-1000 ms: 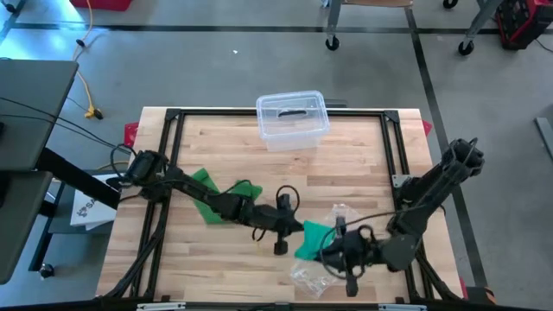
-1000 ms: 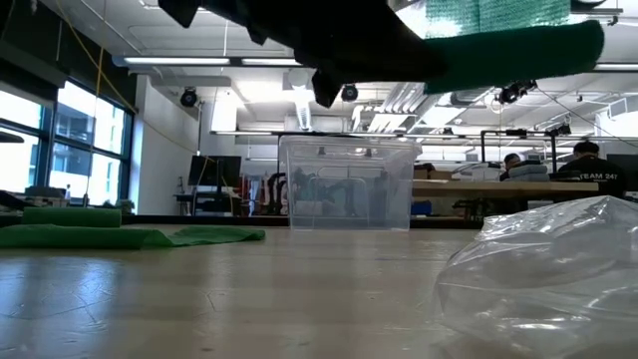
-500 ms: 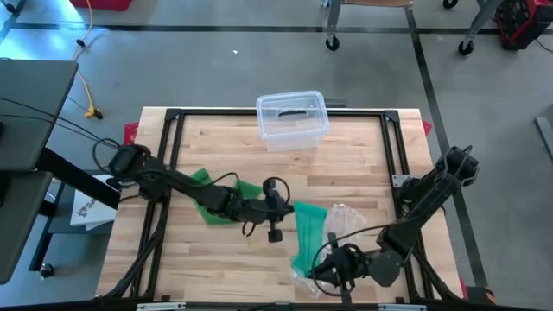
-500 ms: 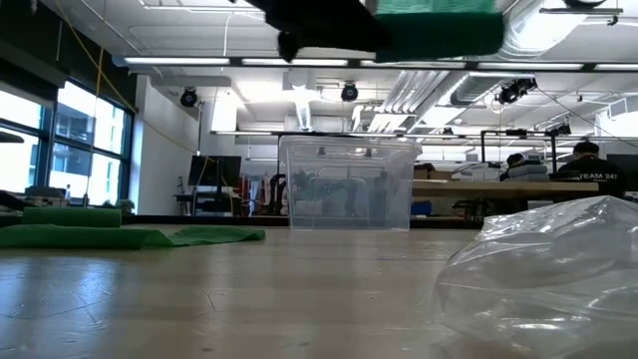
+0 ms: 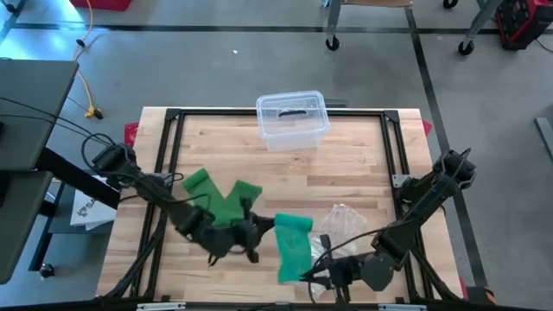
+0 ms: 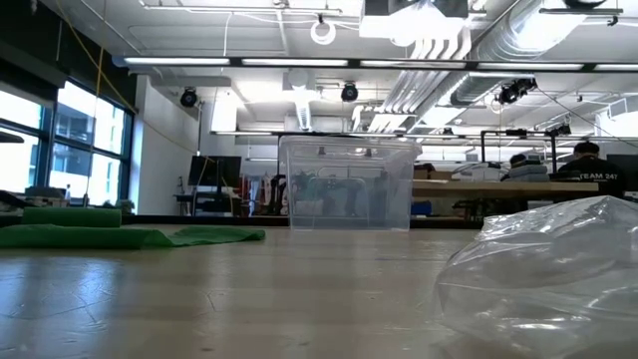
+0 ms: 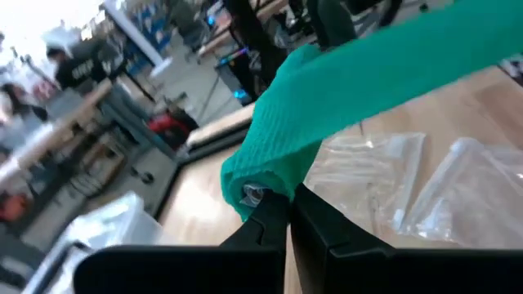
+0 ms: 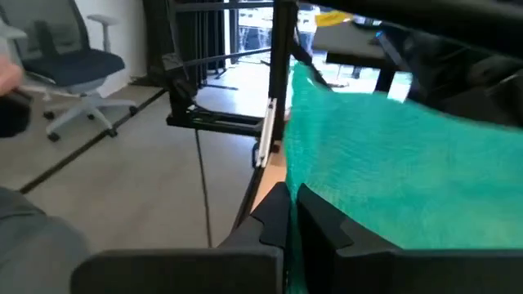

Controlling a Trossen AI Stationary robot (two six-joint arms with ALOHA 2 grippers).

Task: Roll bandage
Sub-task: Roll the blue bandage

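From above, a slatted wooden table (image 5: 363, 164) stands on a grey workshop floor, a clear tub (image 5: 292, 117) at its far edge. The green bandage (image 5: 292, 246) hangs near the front between the left pincer (image 5: 256, 235) and right pincer (image 5: 313, 272), each pinching an end. Low view: crinkled plastic bag (image 6: 543, 269). Wrist views: soft, light, stretchy weave; best gripped at the ends.
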